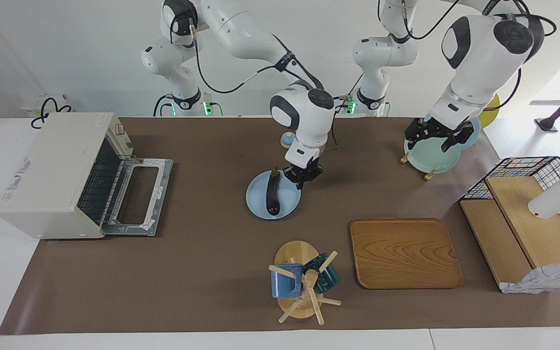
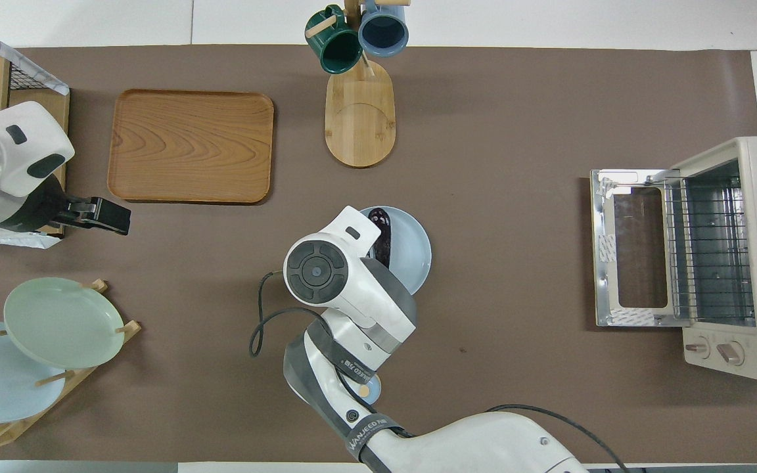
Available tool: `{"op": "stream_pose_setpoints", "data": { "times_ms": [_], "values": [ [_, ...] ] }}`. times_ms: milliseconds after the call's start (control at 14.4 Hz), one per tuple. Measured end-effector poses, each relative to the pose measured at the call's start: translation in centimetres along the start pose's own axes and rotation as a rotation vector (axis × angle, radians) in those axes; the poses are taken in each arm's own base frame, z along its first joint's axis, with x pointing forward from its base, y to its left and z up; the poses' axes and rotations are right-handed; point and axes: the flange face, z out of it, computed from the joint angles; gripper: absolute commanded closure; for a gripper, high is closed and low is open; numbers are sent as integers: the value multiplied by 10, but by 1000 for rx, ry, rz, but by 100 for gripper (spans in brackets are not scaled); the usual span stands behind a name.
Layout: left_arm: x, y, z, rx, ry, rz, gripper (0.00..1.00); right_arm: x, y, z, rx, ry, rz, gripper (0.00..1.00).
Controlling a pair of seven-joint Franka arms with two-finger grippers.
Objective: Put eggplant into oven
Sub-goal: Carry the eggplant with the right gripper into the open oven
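Observation:
The dark purple eggplant [image 1: 273, 192] lies on a light blue plate [image 1: 259, 204] in the middle of the table; it also shows in the overhead view [image 2: 384, 240], partly covered by my right arm. My right gripper [image 1: 303, 176] hangs low over the plate's rim nearer to the robots, just beside the eggplant's stem end. The cream-white oven [image 1: 51, 170] stands at the right arm's end of the table with its door [image 1: 139, 194] dropped open and the wire rack [image 2: 707, 249] showing. My left gripper [image 1: 438, 138] waits raised and open over the table between the plate rack and the wooden tray.
A wooden tray [image 1: 406, 253] and a mug tree [image 1: 299, 282] with two mugs lie farther from the robots than the plate. A plate rack [image 1: 430, 155] and a wire basket [image 1: 528, 218] with wooden boards and a white bottle [image 1: 557, 197] stand at the left arm's end.

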Motion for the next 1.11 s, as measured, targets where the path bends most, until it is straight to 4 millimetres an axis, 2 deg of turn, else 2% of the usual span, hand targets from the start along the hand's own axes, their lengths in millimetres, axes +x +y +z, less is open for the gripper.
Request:
{"op": "stream_pose_setpoints", "data": {
  "times_ms": [139,278,417,557,696,904,1113],
  "values": [
    [-2,-4,-15,-1,7,-22,0,9,17,-18,-38,-24,-23,100],
    [-2,-9,-20,-2,14,-50,0,17,41,-20,-75,-52,-31,100],
    [-2,-12,-20,-3,10,-59,0,25,76,-22,-117,-86,-28,100],
    [-2,-14,-19,-4,7,-62,0,32,127,-28,-125,-119,-22,100],
    [-2,-13,-19,-4,5,-61,0,33,191,-32,-118,-150,-6,100],
    [-2,-11,-17,-4,-2,-59,0,13,275,-26,-101,-212,10,100],
    [-2,-9,-16,-4,-6,-55,0,-13,336,-13,-97,-269,2,100]
  ]
}}
